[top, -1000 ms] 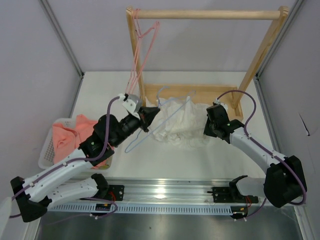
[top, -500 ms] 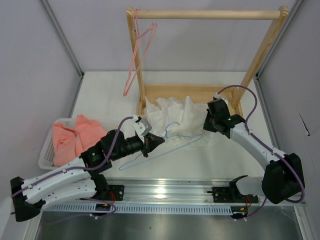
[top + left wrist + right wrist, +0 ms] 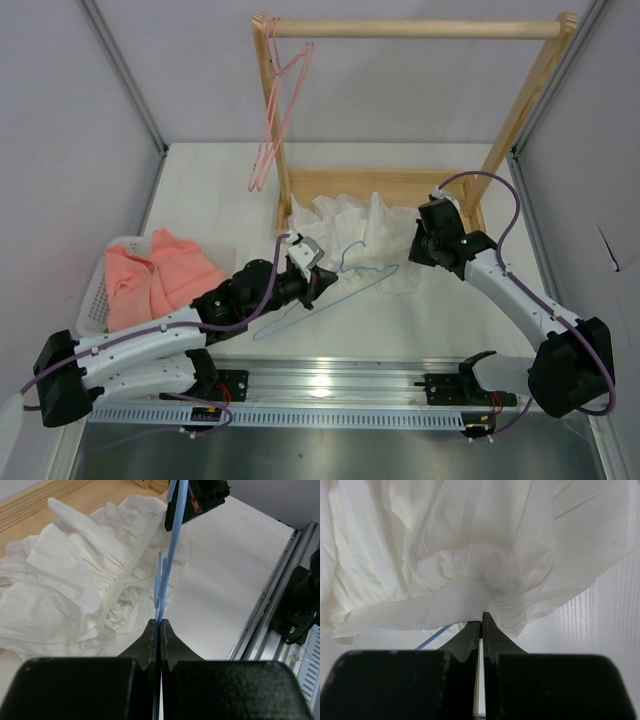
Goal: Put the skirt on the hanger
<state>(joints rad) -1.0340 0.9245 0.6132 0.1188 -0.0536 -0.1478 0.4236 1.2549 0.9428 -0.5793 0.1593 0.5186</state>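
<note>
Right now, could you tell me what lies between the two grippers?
In the top view, the light-blue hanger stretches from the left gripper toward the right gripper, over the white skirt's near edge.

hanger [image 3: 175, 505] just in front of skirt [image 3: 345, 215], basket [image 3: 95, 290] far left, rack [image 3: 410, 30] behind

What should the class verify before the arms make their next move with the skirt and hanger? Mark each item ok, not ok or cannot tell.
1. Grip of left gripper on hanger: ok, shut on the blue wire.
2. Grip of right gripper on skirt: ok, shut on its edge.
3. Hanger close to the held edge: ok, blue wire shows just below it in the right wrist view.
4. Hanger inside the skirt: cannot tell.
5. Skirt spread out: not ok, it lies bunched.
6. Room on the rail beside the pink hanger: ok.
</note>
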